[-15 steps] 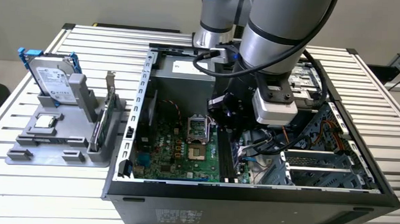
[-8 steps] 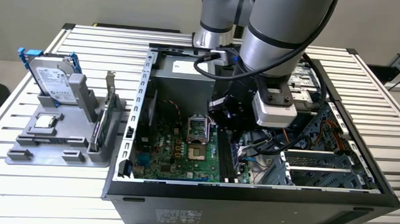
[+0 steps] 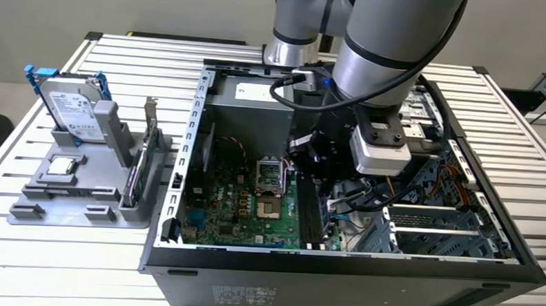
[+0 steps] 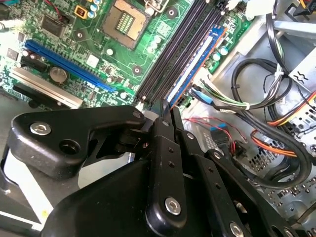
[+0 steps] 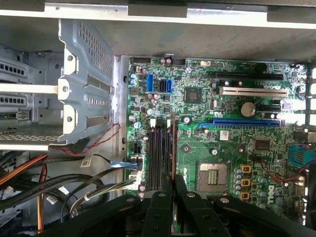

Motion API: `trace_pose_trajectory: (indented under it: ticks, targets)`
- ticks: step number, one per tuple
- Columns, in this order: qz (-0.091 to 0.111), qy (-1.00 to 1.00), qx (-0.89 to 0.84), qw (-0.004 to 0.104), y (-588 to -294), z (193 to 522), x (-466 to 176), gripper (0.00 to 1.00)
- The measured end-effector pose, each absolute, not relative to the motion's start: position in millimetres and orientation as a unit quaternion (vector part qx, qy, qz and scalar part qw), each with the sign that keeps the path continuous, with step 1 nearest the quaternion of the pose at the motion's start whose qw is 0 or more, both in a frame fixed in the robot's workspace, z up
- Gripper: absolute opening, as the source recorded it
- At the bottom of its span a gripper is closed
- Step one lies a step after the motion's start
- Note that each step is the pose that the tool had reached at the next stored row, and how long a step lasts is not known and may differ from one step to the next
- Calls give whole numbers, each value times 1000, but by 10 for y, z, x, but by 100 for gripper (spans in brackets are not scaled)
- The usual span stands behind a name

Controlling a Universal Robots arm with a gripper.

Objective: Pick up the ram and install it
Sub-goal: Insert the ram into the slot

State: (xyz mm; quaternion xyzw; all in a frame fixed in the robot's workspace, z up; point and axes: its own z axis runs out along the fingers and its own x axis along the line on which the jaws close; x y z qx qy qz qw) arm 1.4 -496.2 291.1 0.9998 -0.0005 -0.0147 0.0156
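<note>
Step in hand: the install stage, not the pick. The arm reaches down into the open case, and the gripper is low over the motherboard at the bank of black slots beside the CPU socket. The ram is still off the board. It is held on edge above that bank and shows as a thin bluish strip with an orange edge running in line with the slots. In the first wrist view the same strip leads straight in under the fingertips. The fingers are drawn together with no gap visible between the tips, which sit at the middle of the ram's length. They pinch it there. The stick is not yet seated. Judgement: seating calls for a straight downward push along the slot line with no sideways lean, since a stick loaded at one end may tilt rather than click in.
</note>
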Motion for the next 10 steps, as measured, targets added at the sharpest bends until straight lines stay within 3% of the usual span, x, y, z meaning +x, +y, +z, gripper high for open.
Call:
trace_pose_trajectory:
  ticks: [10]
  targets:
    - [-15, -1, 1000, 16, -4961, 2895, 52, 0]
